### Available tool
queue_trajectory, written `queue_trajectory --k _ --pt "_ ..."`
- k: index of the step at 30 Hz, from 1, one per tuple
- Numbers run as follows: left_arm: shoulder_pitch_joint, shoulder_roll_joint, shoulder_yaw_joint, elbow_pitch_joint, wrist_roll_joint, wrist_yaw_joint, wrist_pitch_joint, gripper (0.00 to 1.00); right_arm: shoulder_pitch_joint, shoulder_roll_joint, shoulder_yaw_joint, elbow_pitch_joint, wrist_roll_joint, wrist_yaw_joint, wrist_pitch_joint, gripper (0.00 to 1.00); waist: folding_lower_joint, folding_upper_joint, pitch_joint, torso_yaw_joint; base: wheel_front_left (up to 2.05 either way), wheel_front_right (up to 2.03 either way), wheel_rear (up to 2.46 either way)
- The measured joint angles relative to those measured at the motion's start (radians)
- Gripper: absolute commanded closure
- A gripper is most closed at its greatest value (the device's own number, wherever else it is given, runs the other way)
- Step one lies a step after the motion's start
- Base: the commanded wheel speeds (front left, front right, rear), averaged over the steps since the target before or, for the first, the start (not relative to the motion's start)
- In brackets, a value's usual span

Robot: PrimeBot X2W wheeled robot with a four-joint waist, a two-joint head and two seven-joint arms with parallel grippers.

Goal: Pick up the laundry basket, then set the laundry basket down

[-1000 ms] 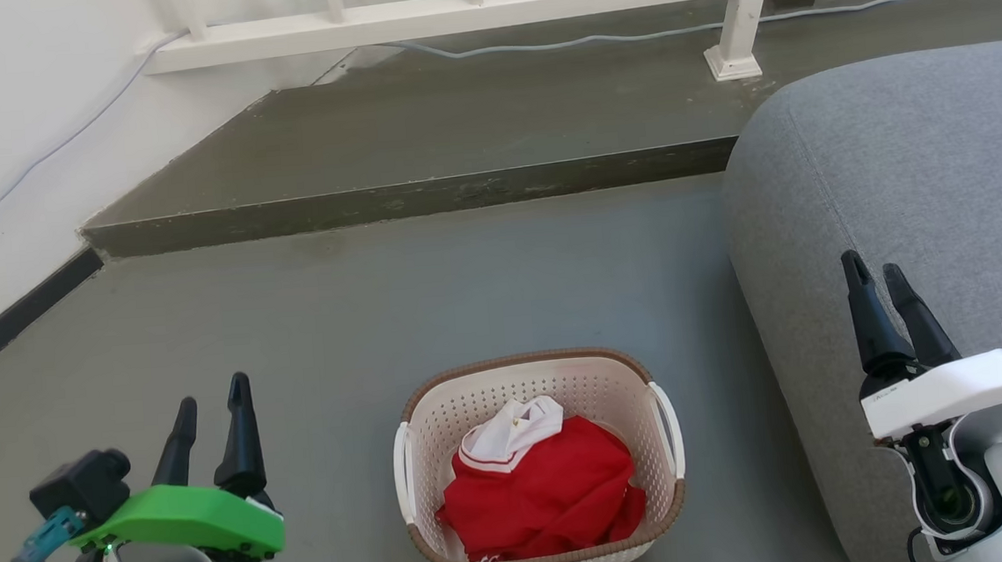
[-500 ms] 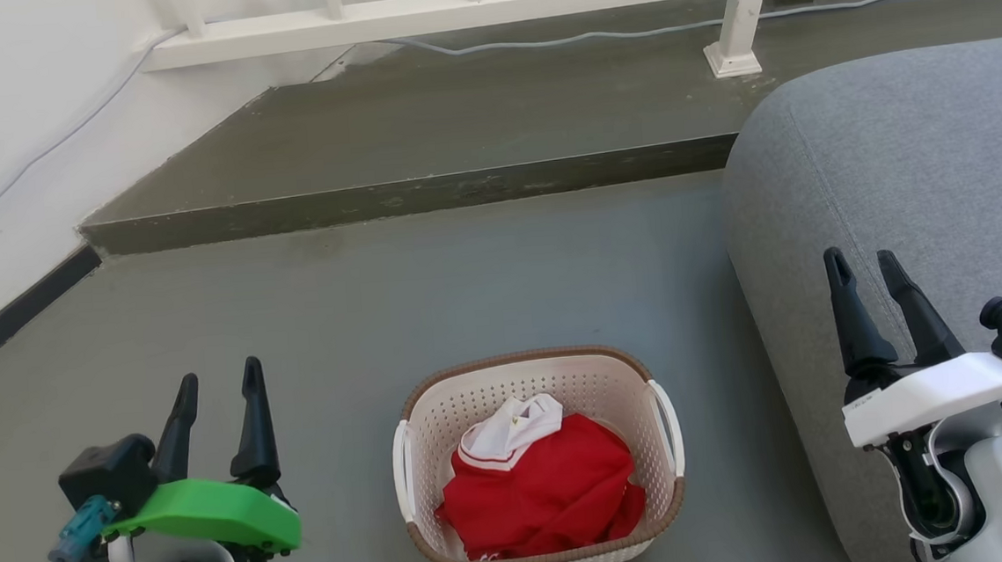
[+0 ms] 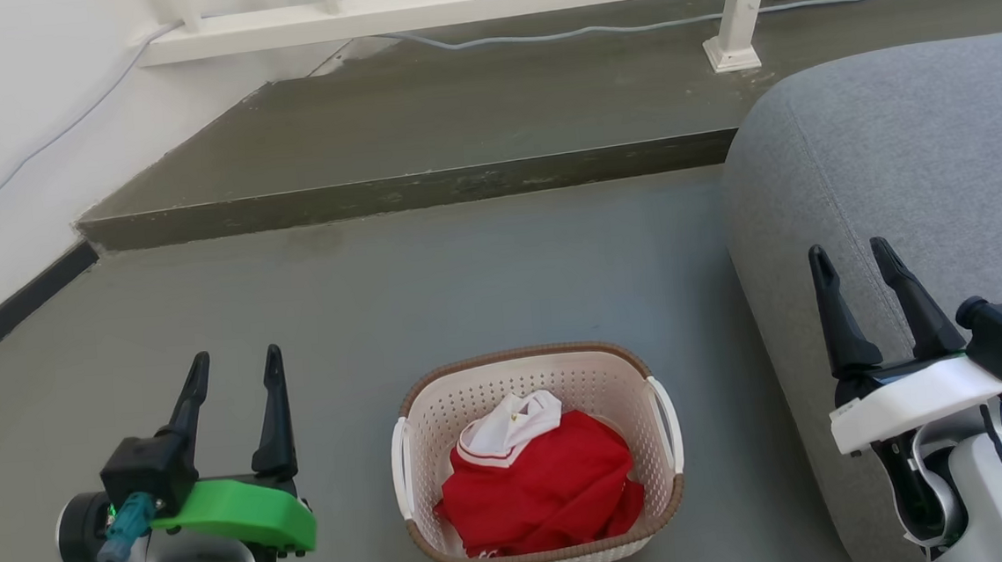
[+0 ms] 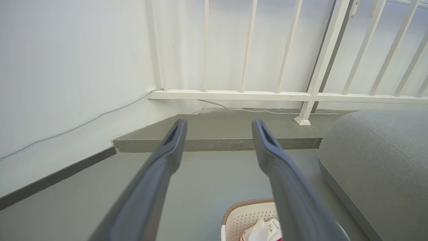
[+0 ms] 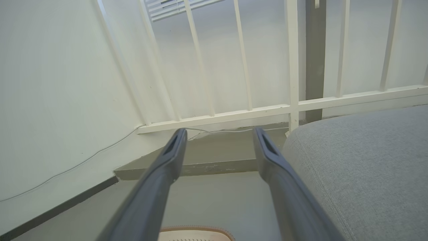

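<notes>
Over the last second both my arms have drifted inward toward the laundry basket, and my fingers have stayed wide open. The basket sits on the grey floor between my claws, holding a crumpled red garment with a white collar. My left gripper and right gripper hover clear of it, fingers pointing forward, both released and empty, the right one showing against a grey cushion.
</notes>
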Motion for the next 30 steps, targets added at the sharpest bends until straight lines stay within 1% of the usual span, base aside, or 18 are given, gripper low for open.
queue_trajectory --k 3,6,22,30 --pt "-0.005 -0.001 -0.002 -0.002 0.044 0.000 -0.010 0.00 -0.005 0.000 0.001 -0.004 -0.046 0.000 -0.010 0.00 0.0000 0.0000 0.002 -0.001 0.00 0.00 0.00" --pt "-0.016 -0.003 -0.003 -0.003 0.062 0.000 -0.011 0.00 -0.016 0.000 0.001 -0.006 -0.064 0.001 -0.014 0.00 0.0000 0.0000 0.002 -0.001 0.00 0.00 0.00" --pt "-0.016 -0.021 0.006 0.000 0.068 -0.001 -0.011 0.00 -0.016 0.009 -0.015 -0.003 -0.082 0.006 -0.018 0.00 0.0000 0.0000 0.003 0.000 0.00 0.00 0.00" --pt "-0.016 -0.023 0.018 -0.002 0.068 -0.002 -0.011 0.00 -0.016 0.023 -0.021 -0.004 -0.082 0.010 -0.018 0.00 0.0000 0.0000 0.037 -0.003 0.00 0.00 0.00"
